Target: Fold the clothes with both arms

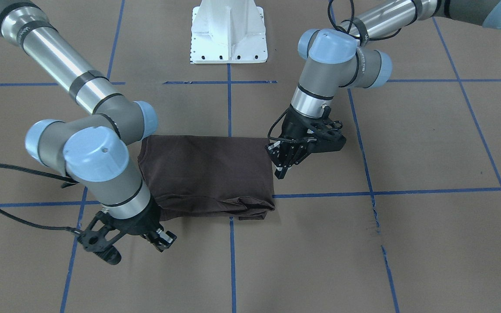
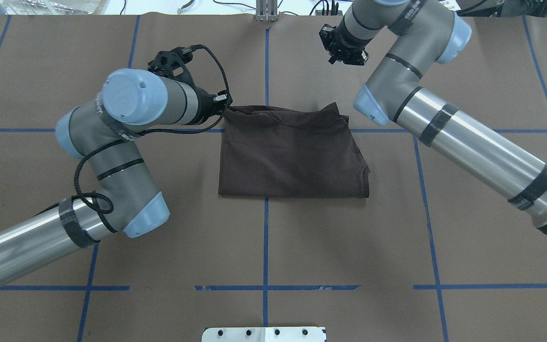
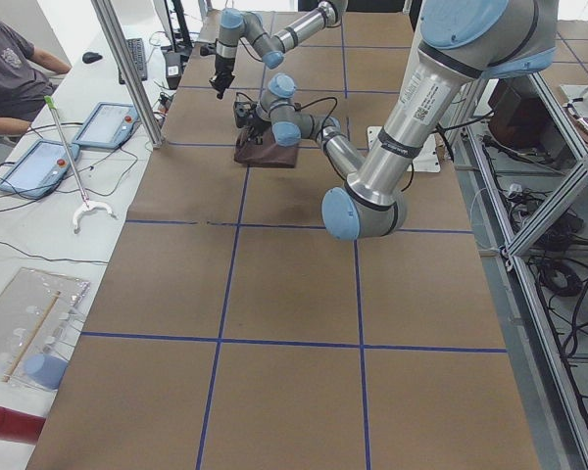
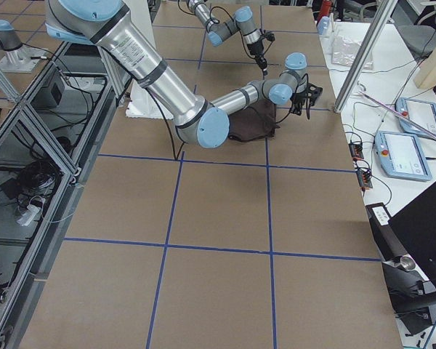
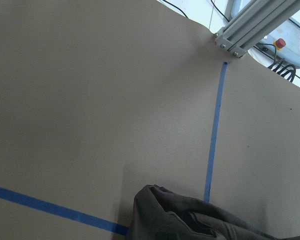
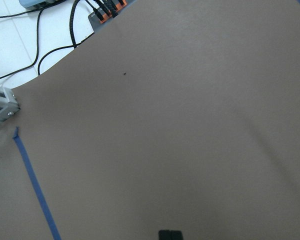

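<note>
Right-hand gripper [image 6: 170, 234] pinched together on nothing over the table [image 2: 468, 237], I hang my left gripper [image 1: 282, 170] at a far corner of the folded T-shirt [image 2: 292, 156] mid-table, that gripper shut.

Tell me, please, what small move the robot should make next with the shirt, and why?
Probably bring the right gripper in toward the far corner of the shirt on its side. The left gripper is by its far corner, while the right one hangs over bare table, apart from the cloth; a two-armed fold likely needs both corners.
</note>
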`<state>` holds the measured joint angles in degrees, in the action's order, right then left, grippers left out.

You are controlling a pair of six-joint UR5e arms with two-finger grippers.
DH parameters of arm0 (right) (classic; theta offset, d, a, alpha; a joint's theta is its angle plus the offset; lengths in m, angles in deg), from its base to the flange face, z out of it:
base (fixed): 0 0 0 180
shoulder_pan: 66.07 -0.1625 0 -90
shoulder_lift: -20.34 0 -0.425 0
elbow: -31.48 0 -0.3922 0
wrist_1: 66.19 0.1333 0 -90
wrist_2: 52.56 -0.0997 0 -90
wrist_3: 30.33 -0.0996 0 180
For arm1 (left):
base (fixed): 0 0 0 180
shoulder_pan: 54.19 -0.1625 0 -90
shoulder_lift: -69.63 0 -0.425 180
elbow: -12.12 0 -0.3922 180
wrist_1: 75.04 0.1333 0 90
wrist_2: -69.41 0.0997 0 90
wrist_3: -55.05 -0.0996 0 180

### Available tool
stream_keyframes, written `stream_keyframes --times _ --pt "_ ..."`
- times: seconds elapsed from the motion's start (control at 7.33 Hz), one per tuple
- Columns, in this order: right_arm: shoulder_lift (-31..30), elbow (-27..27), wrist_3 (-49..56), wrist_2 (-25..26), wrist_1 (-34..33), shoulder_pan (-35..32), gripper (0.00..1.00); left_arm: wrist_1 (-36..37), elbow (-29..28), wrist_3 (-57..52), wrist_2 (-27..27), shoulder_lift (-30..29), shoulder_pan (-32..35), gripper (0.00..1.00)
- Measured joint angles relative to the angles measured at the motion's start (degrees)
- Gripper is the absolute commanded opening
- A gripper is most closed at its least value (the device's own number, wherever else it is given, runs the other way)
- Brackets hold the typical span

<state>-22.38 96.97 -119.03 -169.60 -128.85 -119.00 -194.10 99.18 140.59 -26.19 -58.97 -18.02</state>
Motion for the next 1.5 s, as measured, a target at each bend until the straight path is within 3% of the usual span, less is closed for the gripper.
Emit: stream_keyframes --times 0.41,0.82,1.23,1.5 --pt "-6.7 6.7 6.2 -8.8 -0.2 -4.9 0.00 -0.5 -12.5 -11.8 0.1 -8.2 -2.6 0.00" --pt "-7.7 7.9 6.7 -9.6 -0.2 -5.3 0.00 -1.4 -20.8 -17.6 0.2 -12.8 -2.4 0.00" --pt "-8.7 8.8 6.7 -9.4 0.0 -5.3 0.00 -13.8 -33.0 -22.7 -0.7 -15.1 2.9 0.00" --pt "-10.4 10.6 7.0 -9.7 -0.2 -5.8 0.00 -15.3 -32.4 -26.1 -6.8 -14.4 8.8 0.00"
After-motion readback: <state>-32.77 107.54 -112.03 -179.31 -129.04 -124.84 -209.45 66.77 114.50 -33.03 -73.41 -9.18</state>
